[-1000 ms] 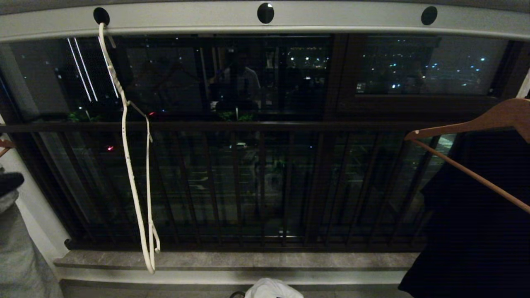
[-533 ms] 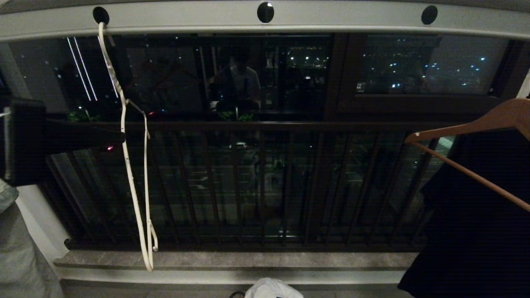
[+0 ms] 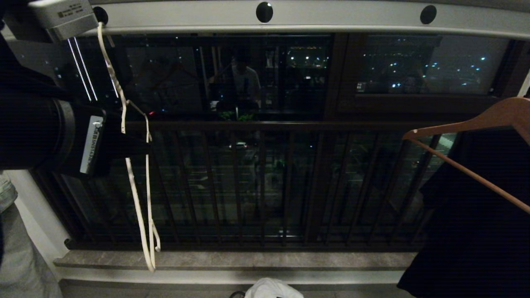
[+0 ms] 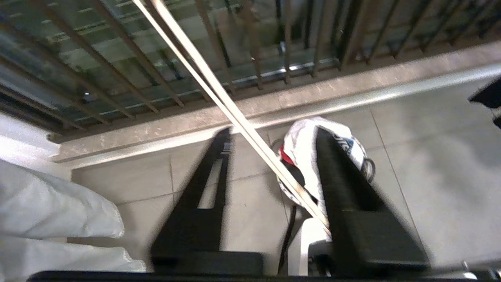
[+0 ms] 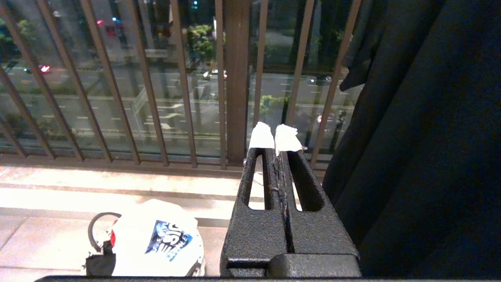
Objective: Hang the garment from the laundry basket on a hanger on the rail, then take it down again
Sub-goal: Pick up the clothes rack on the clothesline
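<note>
At the hanger (image 4: 219, 98), left gripper (image 4: 270, 172) parted, wire between the fingers, not clamped.
Grip advice: the hanger's 2 wires run diagonally through the gap, close to 1 finger (image 4: 340, 172); centre them before closing, squeeze gently so thin wire does not slip or twist, then lift the hook clear of the rail (image 3: 290, 18) hole above the hanger. Hanger hangs edge-on from the leftmost hole. Below the hanger, on the floor: the laundry basket (image 5: 96, 227) with the garment (image 5: 156, 239) heaped in it, print up, untouched. Right gripper (image 5: 274, 137) pressed together, empty, parked well to the right of the hanger near the black garment (image 3: 476, 215) on a wooden hanger (image 3: 468, 124).
</note>
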You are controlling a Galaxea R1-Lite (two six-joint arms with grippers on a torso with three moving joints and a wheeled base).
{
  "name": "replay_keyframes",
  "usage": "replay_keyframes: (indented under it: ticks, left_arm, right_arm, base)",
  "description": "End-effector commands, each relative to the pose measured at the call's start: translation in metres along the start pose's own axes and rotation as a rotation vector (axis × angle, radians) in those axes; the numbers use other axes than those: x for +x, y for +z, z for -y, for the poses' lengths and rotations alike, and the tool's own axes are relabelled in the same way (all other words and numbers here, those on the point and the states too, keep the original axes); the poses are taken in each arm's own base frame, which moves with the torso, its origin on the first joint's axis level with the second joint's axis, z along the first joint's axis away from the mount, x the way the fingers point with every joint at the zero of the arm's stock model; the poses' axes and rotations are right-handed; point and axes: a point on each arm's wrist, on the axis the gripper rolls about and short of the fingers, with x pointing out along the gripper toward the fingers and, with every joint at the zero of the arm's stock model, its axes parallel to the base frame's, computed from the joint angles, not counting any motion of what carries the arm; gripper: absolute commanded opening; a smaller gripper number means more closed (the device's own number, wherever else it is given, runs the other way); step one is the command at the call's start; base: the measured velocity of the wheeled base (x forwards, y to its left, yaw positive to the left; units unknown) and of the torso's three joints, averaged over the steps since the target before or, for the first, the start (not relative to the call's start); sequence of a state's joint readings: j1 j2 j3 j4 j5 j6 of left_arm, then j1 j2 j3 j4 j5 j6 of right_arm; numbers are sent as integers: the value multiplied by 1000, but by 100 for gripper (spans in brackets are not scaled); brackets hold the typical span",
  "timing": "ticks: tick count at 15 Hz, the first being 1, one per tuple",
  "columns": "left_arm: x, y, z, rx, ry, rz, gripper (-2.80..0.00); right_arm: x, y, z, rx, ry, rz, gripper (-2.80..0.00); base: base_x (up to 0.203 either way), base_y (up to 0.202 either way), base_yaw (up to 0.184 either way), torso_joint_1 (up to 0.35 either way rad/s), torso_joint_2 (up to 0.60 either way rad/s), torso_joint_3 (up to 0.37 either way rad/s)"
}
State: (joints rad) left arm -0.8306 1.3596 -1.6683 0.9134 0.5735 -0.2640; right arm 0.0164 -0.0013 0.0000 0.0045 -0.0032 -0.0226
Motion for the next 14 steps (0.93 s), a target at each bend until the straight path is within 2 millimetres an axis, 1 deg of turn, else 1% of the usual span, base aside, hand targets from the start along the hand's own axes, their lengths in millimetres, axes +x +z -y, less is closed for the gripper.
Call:
replay_keyframes:
  ticks: [1,2,4,8,11,12,14]
  left_arm:
    - [3,-1,1,8,74,5,0]
    - [10,-4,4,17,110,-7,0]
    - [21,-2,11,-14,133,6,0]
    - [47,-2,27,-10,198,-22,0]
    - [59,-4,33,-20,261,-27,0]
    - [61,-5,34,-47,280,-24,0]
    - [66,-11,35,-61,296,-41,0]
  right_arm:
    - [0,0,0,0,1,-1,-280]
    - [0,0,0,0,1,-2,-280]
    - [0,0,0,0,1,-1,-280]
    - [0,0,0,0,1,-1,-280]
    - [0,0,0,0,1,-1,-280]
    - [0,0,0,0,1,-1,-280]
    - [0,0,0,0,1,-1,-280]
  base:
    - [0,0,0,0,0,0]
    - [0,0,0,0,0,0]
    - [0,0,0,0,0,0]
    - [0,0,0,0,0,0]
    - [0,0,0,0,0,0]
    - [0,0,0,0,0,0]
    - [0,0,0,0,0,0]
